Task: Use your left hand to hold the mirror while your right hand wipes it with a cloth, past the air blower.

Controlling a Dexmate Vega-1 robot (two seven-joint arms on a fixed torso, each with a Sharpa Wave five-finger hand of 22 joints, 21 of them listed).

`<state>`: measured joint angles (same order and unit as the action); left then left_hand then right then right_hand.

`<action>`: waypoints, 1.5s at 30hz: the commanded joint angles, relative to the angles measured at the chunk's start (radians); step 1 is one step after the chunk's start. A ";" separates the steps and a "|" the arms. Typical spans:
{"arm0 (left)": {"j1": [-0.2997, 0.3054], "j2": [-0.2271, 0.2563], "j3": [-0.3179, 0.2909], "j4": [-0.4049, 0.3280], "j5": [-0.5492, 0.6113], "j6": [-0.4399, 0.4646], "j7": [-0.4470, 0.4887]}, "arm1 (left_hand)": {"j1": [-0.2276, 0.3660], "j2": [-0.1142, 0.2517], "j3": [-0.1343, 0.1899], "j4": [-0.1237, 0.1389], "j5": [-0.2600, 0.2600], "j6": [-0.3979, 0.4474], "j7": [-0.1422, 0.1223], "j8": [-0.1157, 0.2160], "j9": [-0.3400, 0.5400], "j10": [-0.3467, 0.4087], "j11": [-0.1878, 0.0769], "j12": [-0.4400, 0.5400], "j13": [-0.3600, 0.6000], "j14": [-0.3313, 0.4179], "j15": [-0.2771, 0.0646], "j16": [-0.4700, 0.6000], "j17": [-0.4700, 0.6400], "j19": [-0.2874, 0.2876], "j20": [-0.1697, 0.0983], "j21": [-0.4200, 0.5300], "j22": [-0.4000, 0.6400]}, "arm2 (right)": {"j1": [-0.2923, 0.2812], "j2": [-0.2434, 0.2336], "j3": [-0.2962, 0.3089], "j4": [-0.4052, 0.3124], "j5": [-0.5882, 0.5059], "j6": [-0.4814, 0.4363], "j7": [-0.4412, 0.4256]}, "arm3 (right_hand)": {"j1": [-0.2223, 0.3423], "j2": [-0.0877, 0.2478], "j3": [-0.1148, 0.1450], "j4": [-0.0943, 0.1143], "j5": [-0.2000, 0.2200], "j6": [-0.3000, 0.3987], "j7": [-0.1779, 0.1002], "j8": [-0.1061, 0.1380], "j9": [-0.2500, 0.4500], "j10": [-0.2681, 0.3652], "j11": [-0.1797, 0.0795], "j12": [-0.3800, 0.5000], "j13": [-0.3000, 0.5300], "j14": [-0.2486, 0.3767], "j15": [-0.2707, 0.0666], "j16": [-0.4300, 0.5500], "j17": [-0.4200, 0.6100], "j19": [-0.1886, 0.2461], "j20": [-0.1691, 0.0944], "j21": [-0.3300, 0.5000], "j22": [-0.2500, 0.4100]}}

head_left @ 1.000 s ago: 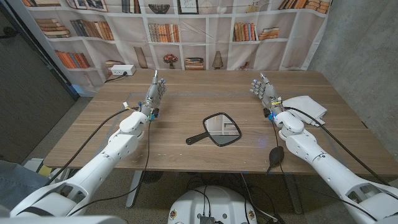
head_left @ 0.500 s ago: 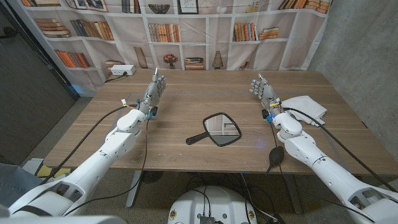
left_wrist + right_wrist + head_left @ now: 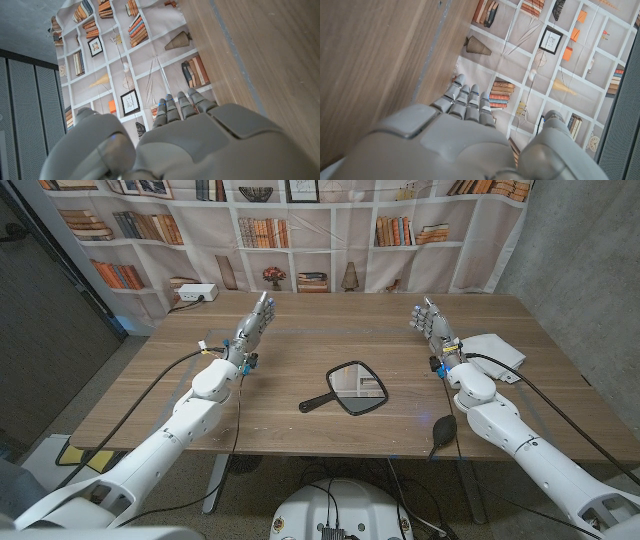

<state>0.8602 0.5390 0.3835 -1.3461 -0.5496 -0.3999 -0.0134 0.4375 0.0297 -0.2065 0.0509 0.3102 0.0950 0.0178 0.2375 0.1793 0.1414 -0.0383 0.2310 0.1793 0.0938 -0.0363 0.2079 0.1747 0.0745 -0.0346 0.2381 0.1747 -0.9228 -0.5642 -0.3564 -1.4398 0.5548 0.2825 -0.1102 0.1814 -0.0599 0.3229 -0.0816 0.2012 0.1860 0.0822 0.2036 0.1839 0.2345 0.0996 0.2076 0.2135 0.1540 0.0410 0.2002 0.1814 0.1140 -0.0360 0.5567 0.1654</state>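
Two robot hands stand raised over the wooden desk (image 3: 300,350), holding nothing. Left hand (image 3: 252,325): fingers straight, close together, near the far left. Right hand (image 3: 431,325): fingers slightly curled, loosely apart. Black-framed oval hand mirror (image 3: 352,388): flat a little back from the front edge, between both hands, well apart from the fingers. White folded cloth (image 3: 493,350): right edge. Black air blower (image 3: 443,429): front edge.

Head cam: high, looks down over whole worktop (image 3: 300,395) toward bookshelf backdrop (image 3: 300,230). Wrist cams: close behind each hand, turned, facing along fingers; both share worktop edge + backdrop w/ head view.
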 commanded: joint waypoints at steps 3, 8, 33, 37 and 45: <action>0.116 0.031 0.006 -0.129 0.128 -0.060 0.094 | 0.024 0.015 0.004 -0.012 -0.009 0.022 -0.002 0.004 0.005 0.026 -0.008 0.006 0.003 0.033 -0.011 0.009 0.003 0.040 -0.018 0.012 0.005 | -0.001 -0.040 0.031 0.008 0.039 0.019 0.071 | 0.014 0.002 0.003 -0.006 -0.002 0.010 -0.004 0.003 0.005 0.007 0.000 0.008 -0.003 0.013 -0.003 0.004 0.003 0.008 -0.017 -0.004 0.006; 0.159 0.053 -0.003 -0.195 0.189 -0.049 0.152 | 0.043 0.025 0.010 -0.018 -0.015 0.038 -0.004 0.004 0.005 0.046 -0.008 0.006 0.003 0.052 -0.012 0.008 0.003 0.062 -0.012 0.015 0.005 | 0.005 -0.050 0.031 0.008 0.031 0.025 0.084 | 0.017 0.005 0.003 -0.007 -0.003 0.013 -0.005 0.004 0.005 0.008 -0.002 0.008 -0.005 0.014 -0.001 0.004 0.003 0.010 -0.016 -0.007 0.006; 0.315 0.141 -0.057 -0.333 0.277 -0.124 0.168 | 0.107 0.047 0.026 -0.045 -0.040 0.101 -0.028 0.006 0.007 0.114 -0.033 0.006 0.005 0.122 -0.030 0.007 0.003 0.128 -0.002 0.020 0.006 | -0.099 -0.066 0.045 -0.140 -0.030 0.019 -0.033 | 0.032 0.018 0.004 -0.015 -0.008 0.022 -0.016 0.002 0.006 0.021 -0.009 0.011 -0.015 0.023 0.000 0.004 0.003 0.016 -0.013 -0.023 0.006; 0.343 0.149 -0.073 -0.344 0.326 -0.140 0.193 | 0.118 0.050 0.026 -0.049 -0.052 0.150 -0.035 0.015 0.007 0.149 -0.041 0.008 0.005 0.155 -0.044 0.008 0.003 0.149 0.007 0.020 0.006 | -0.114 -0.062 0.046 -0.159 -0.037 0.013 -0.054 | 0.035 0.021 0.005 -0.016 -0.009 0.024 -0.017 0.002 0.006 0.026 -0.008 0.013 -0.017 0.025 -0.003 0.004 0.002 0.021 -0.016 -0.024 0.006; 0.399 0.173 -0.095 -0.378 0.386 -0.138 0.213 | 0.124 0.054 0.026 -0.051 -0.057 0.165 -0.039 0.015 0.007 0.168 -0.040 0.009 0.005 0.170 -0.046 0.008 0.003 0.160 0.005 0.020 0.007 | -0.113 -0.049 0.035 -0.169 -0.051 0.009 -0.066 | 0.038 0.024 0.004 -0.018 -0.010 0.026 -0.020 0.002 0.006 0.027 -0.008 0.012 -0.019 0.028 -0.001 0.004 0.003 0.025 -0.016 -0.028 0.007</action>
<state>1.1699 0.6734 0.3257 -1.6777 -0.2268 -0.5178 0.1832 0.5584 0.0769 -0.1804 0.0053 0.2549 0.2455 -0.0210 0.2479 0.1841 0.2981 -0.0770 0.2368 0.1791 0.2521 -0.0408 0.2078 0.1744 0.2271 -0.0303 0.2494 0.1795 -1.0200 -0.6255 -0.3131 -1.5794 0.5339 0.3039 -0.1310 0.2116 -0.0375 0.3229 -0.0926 0.1934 0.2037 0.0642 0.2035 0.1886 0.2523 0.0925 0.2153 0.1944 0.1755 0.0408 0.2001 0.1817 0.1302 -0.0409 0.5325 0.1701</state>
